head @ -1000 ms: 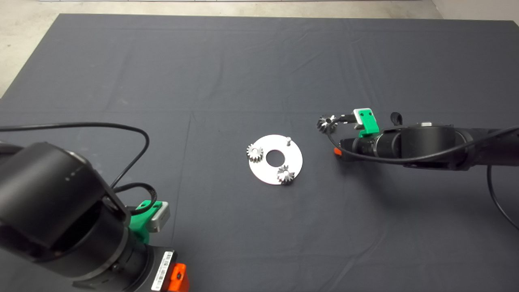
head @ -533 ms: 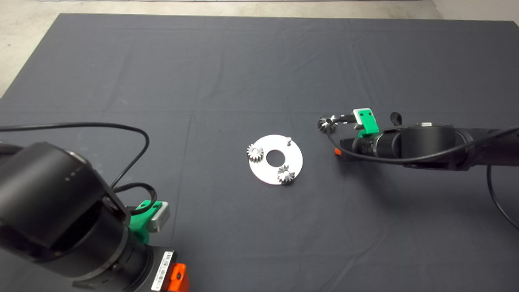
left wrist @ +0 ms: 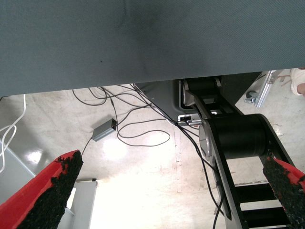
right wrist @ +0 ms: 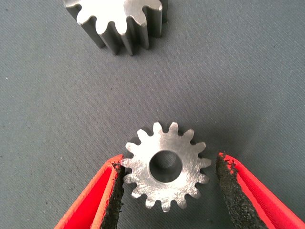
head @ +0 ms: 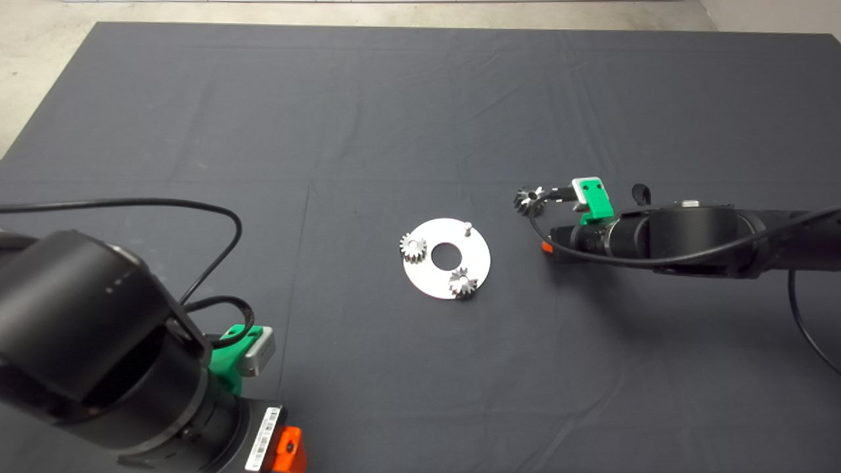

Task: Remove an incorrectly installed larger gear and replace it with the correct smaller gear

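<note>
In the right wrist view my right gripper (right wrist: 167, 191) is open low over the mat. Its red fingers (right wrist: 97, 200) stand on either side of the smaller gear (right wrist: 166, 166). This gear has short blunt teeth and a round centre hole and lies flat. One pad is at its teeth and the other stands a little apart. Just beyond it lies the larger gear (right wrist: 119, 24) with long teeth. In the head view the right gripper (head: 552, 194) is to the right of the round silver plate (head: 479, 253). A gear (head: 529, 200) shows at its tip.
The plate carries a pale short-toothed gear (head: 413, 247), a star-like gear (head: 463, 283) and a bare pin (head: 468, 227). My left gripper (head: 230, 355) is parked at the lower left, open (left wrist: 167, 200), its wrist view showing floor and cables beyond the mat's edge.
The right arm has shifted very slightly. The gears and the left arm have not moved.
</note>
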### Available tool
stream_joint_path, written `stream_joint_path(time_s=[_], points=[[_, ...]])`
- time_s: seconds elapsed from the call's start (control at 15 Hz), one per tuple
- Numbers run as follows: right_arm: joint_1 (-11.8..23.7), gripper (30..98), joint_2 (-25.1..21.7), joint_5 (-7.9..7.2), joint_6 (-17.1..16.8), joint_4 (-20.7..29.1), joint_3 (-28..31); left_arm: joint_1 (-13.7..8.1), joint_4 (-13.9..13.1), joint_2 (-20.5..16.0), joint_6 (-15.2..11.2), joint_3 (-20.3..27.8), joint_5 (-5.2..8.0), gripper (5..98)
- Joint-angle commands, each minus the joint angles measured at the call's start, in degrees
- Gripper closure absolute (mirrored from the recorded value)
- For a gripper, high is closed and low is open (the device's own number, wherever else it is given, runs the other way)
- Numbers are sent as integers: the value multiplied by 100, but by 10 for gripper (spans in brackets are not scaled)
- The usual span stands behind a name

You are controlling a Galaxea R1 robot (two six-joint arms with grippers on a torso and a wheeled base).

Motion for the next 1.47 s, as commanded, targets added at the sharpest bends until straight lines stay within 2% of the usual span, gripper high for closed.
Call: stream_joint_path(time_s=[0.0,0.13,0.4,0.53,0.6,0.73,0.8,1.2,1.4], points=[[68,774,-35,-12,75,-152,55,-65,-94,-24,-33,78,19,60],[50,816,-59,-12,101,-152,55,-70,-94,-24,-33,78,19,60],[50,827,-175,26,110,-150,55,-63,-94,-24,-33,78,19,60],[50,827,-270,397,110,-145,20,-70,-94,-24,-33,78,19,60],[50,827,-290,532,101,-152,2,-63,-94,-24,-33,78,19,60],[50,829,-272,568,92,-145,-15,-63,-95,-24,-33,78,19,60],[41,854,-254,568,80,-152,-24,-67,-94,-24,-33,78,19,60],[6,863,-272,621,57,-148,-33,-63,-103,-24,-33,87,10,60],[6,871,-263,735,57,-144,-33,-63,-94,-24,-42,87,10,60]])
